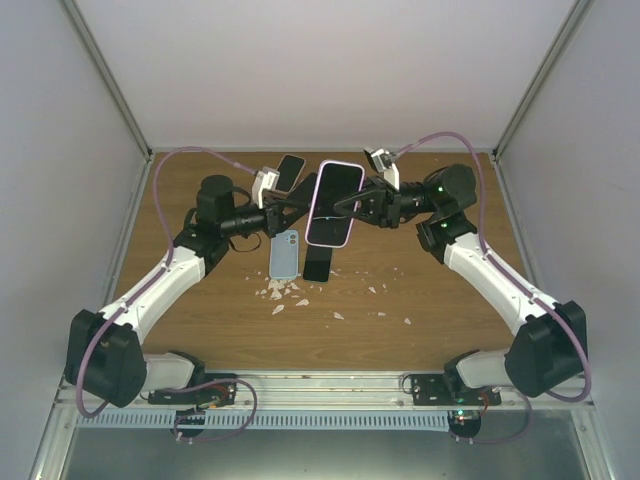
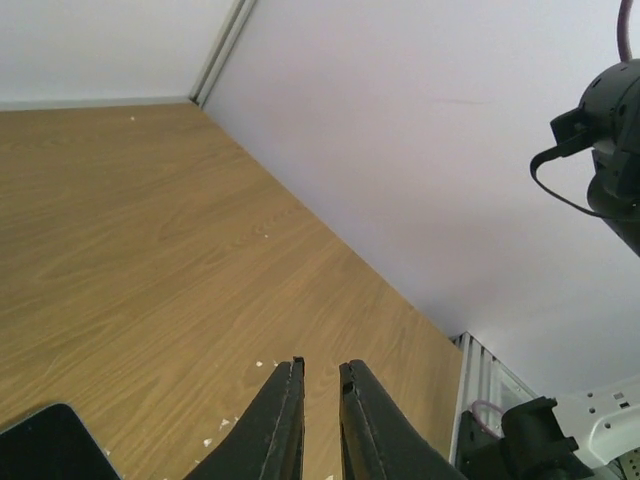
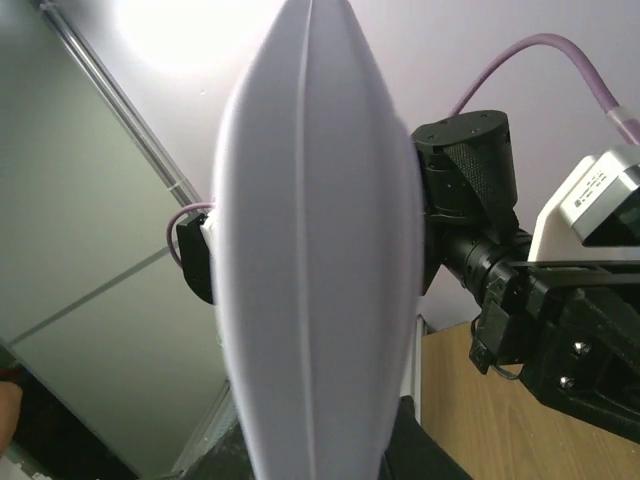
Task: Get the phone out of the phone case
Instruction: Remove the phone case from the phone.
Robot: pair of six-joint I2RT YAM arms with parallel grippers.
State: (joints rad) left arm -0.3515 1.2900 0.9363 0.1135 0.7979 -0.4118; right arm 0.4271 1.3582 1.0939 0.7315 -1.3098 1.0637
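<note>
A phone in a pale lilac case (image 1: 335, 203) is held upright in the air above the table, its dark screen towards the top camera. My right gripper (image 1: 354, 208) is shut on its right edge. In the right wrist view the case's pale side edge fills the middle, with a dark finger (image 3: 405, 450) showing beside it at the bottom. My left gripper (image 1: 298, 203) hovers just left of the phone. In the left wrist view my left gripper (image 2: 320, 368) has its jaws a narrow gap apart with nothing between them.
On the wooden table (image 1: 440, 290) below lie a light blue case (image 1: 285, 253) and a black phone (image 1: 318, 262), whose corner shows in the left wrist view (image 2: 50, 445). Another phone (image 1: 290, 172) lies farther back. White crumbs (image 1: 285, 292) are scattered near the front. White walls enclose three sides.
</note>
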